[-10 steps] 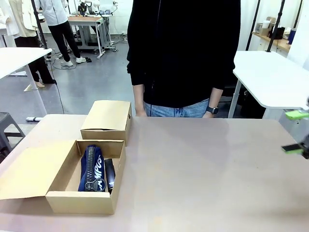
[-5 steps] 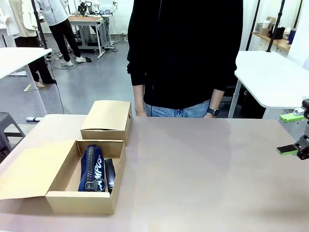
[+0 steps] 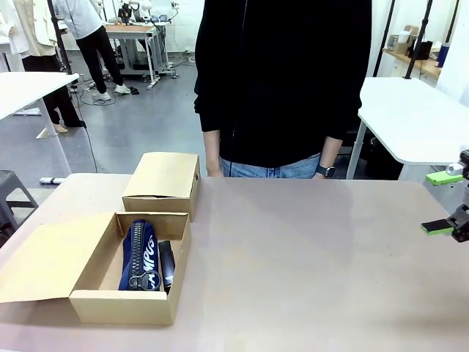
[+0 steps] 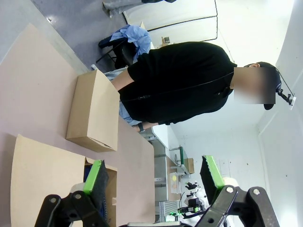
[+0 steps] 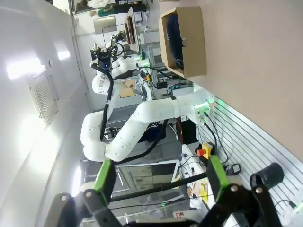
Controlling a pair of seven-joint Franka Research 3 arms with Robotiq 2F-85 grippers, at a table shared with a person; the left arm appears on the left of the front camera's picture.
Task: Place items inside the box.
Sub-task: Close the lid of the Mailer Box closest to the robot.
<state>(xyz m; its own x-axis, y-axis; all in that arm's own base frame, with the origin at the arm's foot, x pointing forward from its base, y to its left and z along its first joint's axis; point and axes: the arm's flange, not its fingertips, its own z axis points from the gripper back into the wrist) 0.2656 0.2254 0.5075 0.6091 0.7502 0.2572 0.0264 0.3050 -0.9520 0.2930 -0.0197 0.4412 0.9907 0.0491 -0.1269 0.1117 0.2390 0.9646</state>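
Observation:
The box (image 3: 123, 307) stands open at the table's near left, its wide flap (image 3: 44, 262) folded out to the left. Inside lies the navy-blue pouch (image 3: 141, 255) with white lettering and a ring pull, and the black stapler (image 3: 167, 264) rests beside it on the right. My right gripper (image 3: 441, 202) hovers open at the table's far right edge, well away from the box. In the right wrist view the right gripper (image 5: 160, 175) is open and empty, with the box (image 5: 189, 42) and pouch (image 5: 173, 40) far off. My left gripper (image 4: 154, 176) is open and empty outside the front view.
A smaller closed cardboard box (image 3: 163, 180) sits just behind the open one and also appears as the cardboard box (image 4: 93, 113) in the left wrist view. A person (image 3: 282, 81) in black stands at the far edge, hands down. Bare tabletop (image 3: 315, 264) spans the middle and right.
My right gripper edged slightly leftward into the picture and a little lower, then held nearly still, staying open. The box and its contents have not moved.

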